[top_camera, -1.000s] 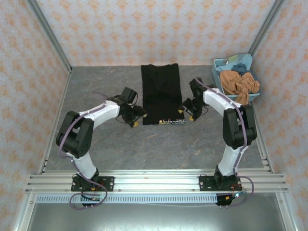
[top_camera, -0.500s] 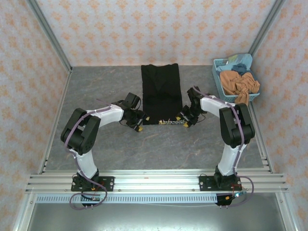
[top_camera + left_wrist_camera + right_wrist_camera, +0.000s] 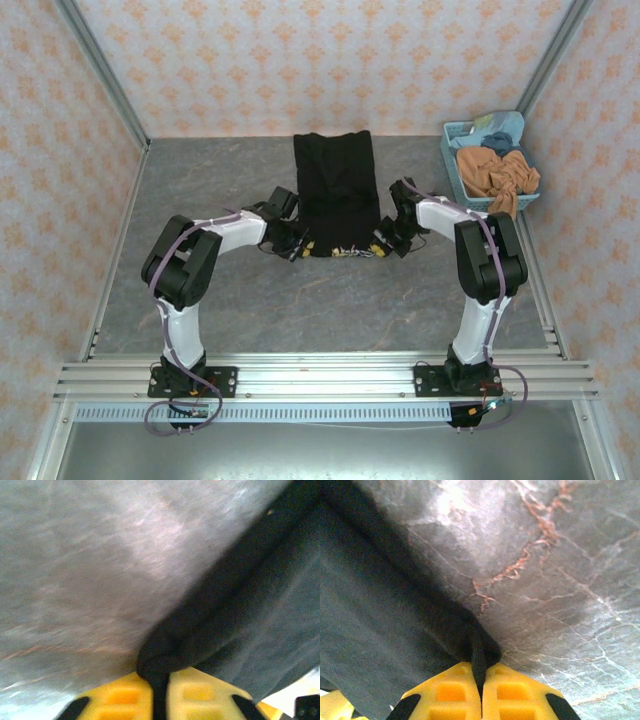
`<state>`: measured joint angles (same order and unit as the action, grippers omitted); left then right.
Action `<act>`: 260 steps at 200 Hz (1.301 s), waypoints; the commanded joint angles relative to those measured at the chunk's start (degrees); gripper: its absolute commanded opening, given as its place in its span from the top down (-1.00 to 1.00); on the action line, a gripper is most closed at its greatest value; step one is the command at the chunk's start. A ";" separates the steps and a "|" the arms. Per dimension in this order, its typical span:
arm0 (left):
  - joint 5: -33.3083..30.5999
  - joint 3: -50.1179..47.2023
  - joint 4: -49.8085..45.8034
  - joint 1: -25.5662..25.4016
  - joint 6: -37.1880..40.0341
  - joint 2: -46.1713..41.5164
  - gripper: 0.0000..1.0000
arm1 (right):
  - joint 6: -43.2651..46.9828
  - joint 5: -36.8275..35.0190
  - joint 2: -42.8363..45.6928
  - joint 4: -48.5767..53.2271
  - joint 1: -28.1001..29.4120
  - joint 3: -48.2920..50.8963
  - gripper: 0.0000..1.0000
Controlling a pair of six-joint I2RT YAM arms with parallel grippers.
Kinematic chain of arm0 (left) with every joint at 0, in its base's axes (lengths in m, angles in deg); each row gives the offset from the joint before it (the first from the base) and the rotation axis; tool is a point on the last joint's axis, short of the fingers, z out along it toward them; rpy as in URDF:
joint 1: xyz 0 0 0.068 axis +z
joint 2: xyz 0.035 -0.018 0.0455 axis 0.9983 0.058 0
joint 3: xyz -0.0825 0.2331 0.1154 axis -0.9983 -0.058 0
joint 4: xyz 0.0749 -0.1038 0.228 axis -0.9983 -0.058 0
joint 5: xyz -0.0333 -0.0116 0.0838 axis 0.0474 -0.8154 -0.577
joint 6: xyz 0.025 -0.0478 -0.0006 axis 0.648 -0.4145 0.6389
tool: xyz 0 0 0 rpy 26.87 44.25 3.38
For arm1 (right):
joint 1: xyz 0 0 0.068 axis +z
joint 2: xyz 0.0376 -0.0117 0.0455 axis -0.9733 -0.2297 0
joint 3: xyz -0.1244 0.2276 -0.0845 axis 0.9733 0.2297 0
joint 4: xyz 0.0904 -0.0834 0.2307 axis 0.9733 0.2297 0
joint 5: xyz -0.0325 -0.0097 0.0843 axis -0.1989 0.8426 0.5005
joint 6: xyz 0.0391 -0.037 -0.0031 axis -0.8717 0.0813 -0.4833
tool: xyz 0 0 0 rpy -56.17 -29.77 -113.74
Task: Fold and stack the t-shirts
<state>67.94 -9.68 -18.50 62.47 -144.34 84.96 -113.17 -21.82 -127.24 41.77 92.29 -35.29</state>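
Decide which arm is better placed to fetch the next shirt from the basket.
Right, probably: the basket stands far right, beside the right arm. The right pincer and left pincer are each shut on a near corner of the black t-shirt, so it must release first.

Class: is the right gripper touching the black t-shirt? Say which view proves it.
Touching. The right wrist view shows a fold of the black cloth t-shirt pinched between the right gripper's yellow fingers.
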 commanded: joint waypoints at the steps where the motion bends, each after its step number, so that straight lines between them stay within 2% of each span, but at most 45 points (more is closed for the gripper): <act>1: -5.14 3.03 5.03 0.07 1.71 -0.16 1.00 | -0.07 -1.82 0.45 -0.26 0.37 -2.36 0.99; 25: -6.76 6.22 0.15 1.75 4.81 -3.93 1.00 | 1.20 -3.25 1.80 3.25 -0.31 -6.85 1.00; 72: -6.89 16.95 -6.68 5.84 10.44 -9.29 1.00 | 3.87 -5.55 1.35 13.50 -2.17 -27.35 1.00; 91: -5.77 17.18 -8.54 5.69 11.83 -10.69 1.00 | 3.64 -4.31 1.69 14.41 -2.04 -29.10 1.00; 118: -2.89 9.65 -8.89 4.38 12.72 -11.70 1.00 | 3.76 -1.46 2.89 13.01 -0.63 -22.29 1.00; 174: -0.96 -9.56 -11.96 0.74 15.52 -18.09 1.00 | 2.82 1.69 11.75 8.67 2.92 1.49 1.00; 226: 0.12 -21.55 -17.41 -5.85 18.53 -23.91 1.00 | 9.68 6.26 17.04 17.49 8.55 14.18 1.00; 260: -1.19 -25.21 -22.79 -8.63 18.18 -33.25 1.00 | 10.09 6.88 24.74 21.40 10.93 18.70 1.00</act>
<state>68.68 -33.18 -33.56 54.69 -127.46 58.33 -105.14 -14.81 -108.29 55.65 102.50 -18.20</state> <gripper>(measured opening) 0.042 0.041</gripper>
